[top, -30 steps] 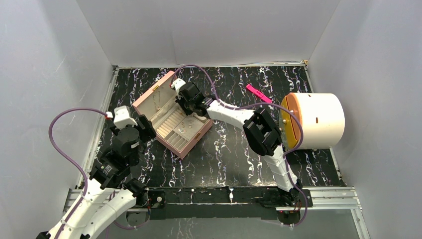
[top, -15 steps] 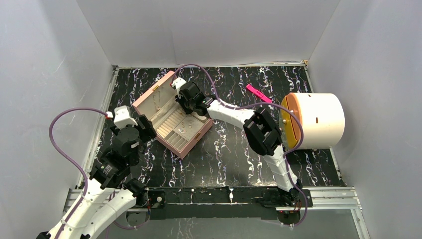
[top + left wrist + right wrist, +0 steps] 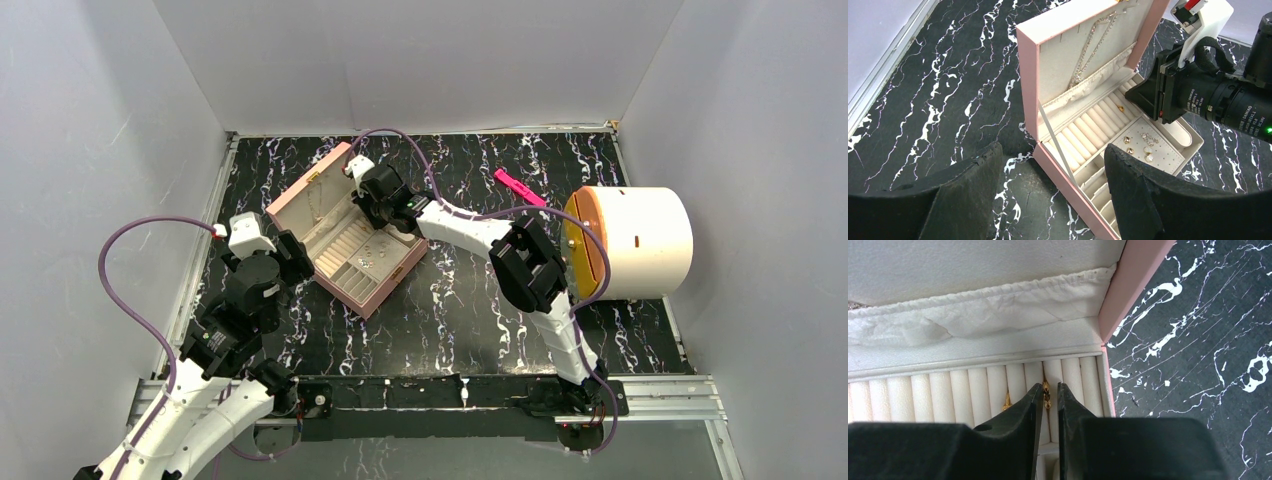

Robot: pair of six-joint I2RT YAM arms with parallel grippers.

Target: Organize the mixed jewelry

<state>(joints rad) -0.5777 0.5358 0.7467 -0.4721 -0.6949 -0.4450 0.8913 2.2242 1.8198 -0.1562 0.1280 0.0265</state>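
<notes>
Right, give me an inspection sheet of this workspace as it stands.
Surface: black marbled tabletop, white veins.
Job's things: pink jewelry box open; gold ring in the ring rolls; small studs in the flat compartment; chain in the lid.
Clutter: pink bar; white cylinder with an orange face.
Grippers: left gripper open, beside the box, holding nothing; right gripper fingers narrowly apart astride the gold ring, grip unclear.
Cables: purple cables looping from both arms.
Surroundings: plain pale walls; metal rail at the near edge.
</notes>
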